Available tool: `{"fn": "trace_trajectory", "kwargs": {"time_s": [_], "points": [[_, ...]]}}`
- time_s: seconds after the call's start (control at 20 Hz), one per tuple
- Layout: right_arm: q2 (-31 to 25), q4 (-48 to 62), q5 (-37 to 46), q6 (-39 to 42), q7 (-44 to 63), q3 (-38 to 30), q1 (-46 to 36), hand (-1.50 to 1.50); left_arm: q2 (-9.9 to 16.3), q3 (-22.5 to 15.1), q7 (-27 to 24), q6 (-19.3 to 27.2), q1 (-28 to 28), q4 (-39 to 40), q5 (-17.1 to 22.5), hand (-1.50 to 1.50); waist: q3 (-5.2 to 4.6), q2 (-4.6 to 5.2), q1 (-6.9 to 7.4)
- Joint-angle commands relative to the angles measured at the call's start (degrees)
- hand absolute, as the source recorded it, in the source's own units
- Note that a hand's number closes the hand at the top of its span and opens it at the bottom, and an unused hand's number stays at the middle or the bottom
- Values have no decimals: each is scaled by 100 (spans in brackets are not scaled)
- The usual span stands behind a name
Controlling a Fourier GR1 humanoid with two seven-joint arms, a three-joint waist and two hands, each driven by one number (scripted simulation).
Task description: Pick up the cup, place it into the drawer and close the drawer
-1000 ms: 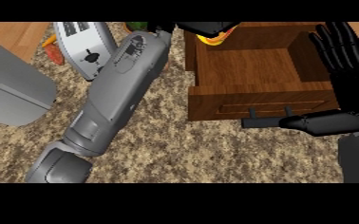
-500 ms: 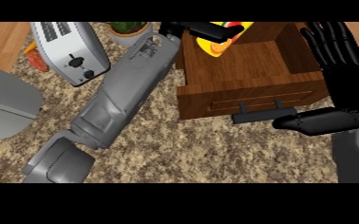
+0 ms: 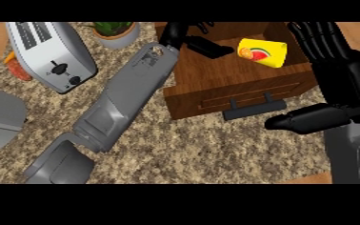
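Left hand (image 3: 193, 40): positioned over the back left part of the open drawer (image 3: 211, 76), reached in on the grey forearm that crosses the counter (image 3: 211, 148) diagonally. Its fingers are spread and hold nothing; the thumb points toward the cup but does not touch it.

Right hand (image 3: 325, 52): at the right edge of the view, beside the drawer's right wall, fingers straight and pointing up, thumb extended low toward the drawer front. It is resting and holds nothing.

Cup (image 3: 262, 52): yellow, with a fruit print, lying on its side on the drawer floor toward the front right. It is apart from both hands.

Drawer: dark wood, pulled out, with a black handle (image 3: 255, 107) on its front face.

Surroundings: toaster (image 3: 53, 55) at the upper left and a potted plant (image 3: 112, 31) to the right of it, both well away from the drawer.

Assessment: the placing step appears done, since the cup sits inside and is released. The step in hand is judged to be clearing the left hand from the drawer. The next move calls for lifting that hand out above the walls, then pressing the front face or handle to push the drawer shut, with no fingers left inside
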Motion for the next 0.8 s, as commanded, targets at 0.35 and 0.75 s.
{"fn": "trace_trajectory", "kwargs": {"time_s": [0.35,0.75], "points": [[210,183,-1023,1275,121,913,-436,150,0,251,-1007,-256,302,-674,1235,-150,-17,46,-88],[-974,-36,-490,2525,704,1595,270,150,0,419,-1528,224,200,-517,1665,-150,-11,-127,270]]}}
